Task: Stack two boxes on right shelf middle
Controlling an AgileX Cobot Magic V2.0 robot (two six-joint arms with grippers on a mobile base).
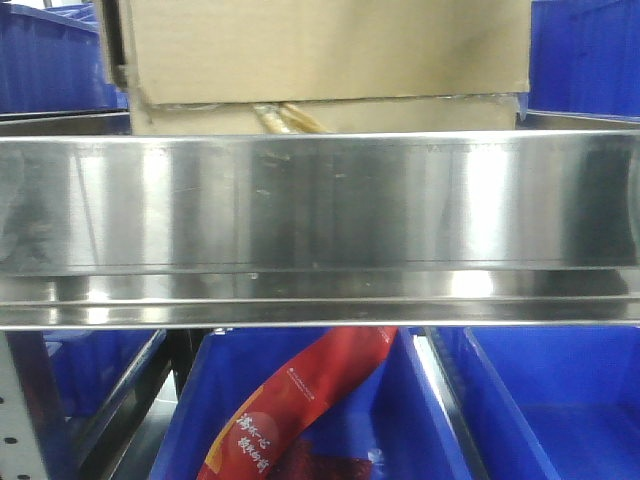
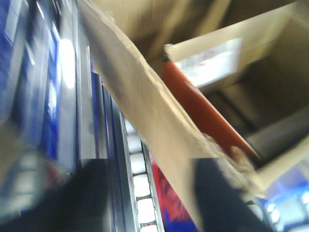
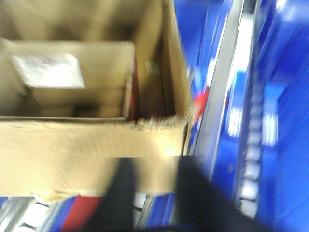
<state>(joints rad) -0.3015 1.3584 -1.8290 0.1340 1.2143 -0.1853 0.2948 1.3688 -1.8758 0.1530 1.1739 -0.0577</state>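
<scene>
In the front view two tan cardboard boxes sit stacked behind the steel front rail of the right shelf middle [image 1: 320, 210]. The large box [image 1: 320, 45] rests on the flatter box [image 1: 400, 115], which has torn yellowish tape. No gripper shows in that view. Both wrist views are blurred. My left gripper [image 2: 145, 203] stands open, with a slanting cardboard wall [image 2: 140, 106] running down by its right finger. My right gripper [image 3: 157, 193] is open over the front wall of an open-topped cardboard box [image 3: 72, 145]. I cannot tell whether either touches it.
Blue bins flank the boxes at left [image 1: 50, 60] and right [image 1: 590, 55]. More blue bins [image 1: 540, 400] sit on the tier below, one holding a red packet [image 1: 290, 410]. A red-orange item [image 2: 198, 106] and a white label [image 3: 48, 70] show inside the open box.
</scene>
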